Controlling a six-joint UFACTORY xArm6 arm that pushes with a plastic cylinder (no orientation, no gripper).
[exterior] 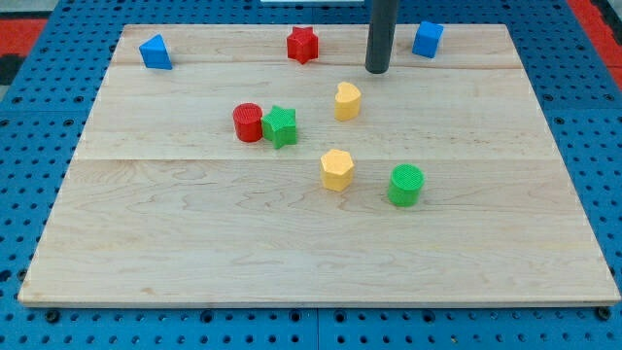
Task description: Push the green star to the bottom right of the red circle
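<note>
Beside red circle (248, 122) on its right, touching, green star (281, 125), no long axis, my tip (377, 70) well apart

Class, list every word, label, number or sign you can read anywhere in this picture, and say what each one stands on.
None: no readable text, number or sign shows anywhere in the camera view.
The wooden board, the blue pegboard under it, my tip and the blocks, such as the green star touching the red circle, are all plain and unmarked.
</note>
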